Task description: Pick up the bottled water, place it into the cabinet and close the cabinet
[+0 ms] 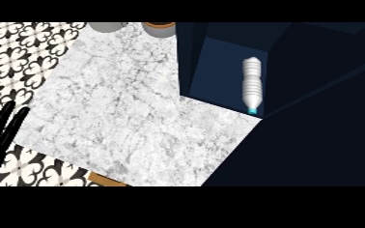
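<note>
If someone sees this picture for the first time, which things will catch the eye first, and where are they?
First comes the pale bottled water, lying inside the dark blue cabinet at the right, its blue cap toward the viewer. Next is the marble counter filling the middle. At the left edge the black left hand rests open, fingers up, over the patterned floor.

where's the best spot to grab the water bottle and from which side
Probably around the ribbed middle of the water bottle. It lies on its side inside the dark blue cabinet, blue cap toward the view's bottom edge, close to the wall on the view's right. So come from above or from its open left side, fingers wrapping across the body, not along it. The narrow cap end offers less to hold.
</note>
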`<action>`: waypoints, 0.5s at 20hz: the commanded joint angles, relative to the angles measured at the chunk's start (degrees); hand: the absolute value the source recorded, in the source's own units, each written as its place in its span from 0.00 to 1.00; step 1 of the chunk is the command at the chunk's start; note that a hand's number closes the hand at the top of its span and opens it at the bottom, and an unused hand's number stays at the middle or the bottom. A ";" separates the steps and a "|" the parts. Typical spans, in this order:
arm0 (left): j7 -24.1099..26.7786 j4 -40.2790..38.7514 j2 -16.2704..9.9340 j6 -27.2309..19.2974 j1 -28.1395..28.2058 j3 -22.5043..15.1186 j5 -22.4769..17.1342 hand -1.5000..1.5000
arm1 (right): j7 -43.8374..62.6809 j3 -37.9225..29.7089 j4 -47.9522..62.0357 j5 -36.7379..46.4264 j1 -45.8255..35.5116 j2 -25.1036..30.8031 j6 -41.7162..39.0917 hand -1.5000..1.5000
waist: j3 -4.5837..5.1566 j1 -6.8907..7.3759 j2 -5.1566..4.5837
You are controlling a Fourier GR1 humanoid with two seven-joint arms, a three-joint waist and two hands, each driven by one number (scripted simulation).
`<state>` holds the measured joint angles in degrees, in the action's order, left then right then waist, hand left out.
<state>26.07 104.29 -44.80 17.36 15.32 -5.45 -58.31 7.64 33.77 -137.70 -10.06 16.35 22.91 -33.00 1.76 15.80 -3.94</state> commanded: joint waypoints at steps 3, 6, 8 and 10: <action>0.07 -0.90 0.01 0.76 -0.05 0.38 -0.46 0.00 | 6.84 -0.73 4.33 -0.07 -7.73 -5.01 4.60 1.00 | -0.23 0.02 0.21; -0.41 -1.15 -0.48 0.54 -0.07 0.72 -0.56 0.00 | 10.20 -2.61 7.16 0.69 -12.81 -5.42 4.67 1.00 | -0.37 -0.15 0.50; -0.34 -1.27 -0.52 0.66 0.18 0.68 -0.21 0.00 | 12.71 -3.30 8.45 0.53 -15.89 -6.00 5.02 1.00 | -0.32 -0.32 0.92; -0.55 -1.52 -0.51 0.74 -0.74 0.94 -0.90 0.00 | 14.54 -3.81 11.72 0.32 -19.21 -6.90 5.07 1.00 | -0.38 -0.82 0.60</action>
<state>25.72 103.17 -45.17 17.90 15.10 -4.80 -58.86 16.63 30.61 -131.52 -11.73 2.33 18.85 -31.75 1.69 15.56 -3.06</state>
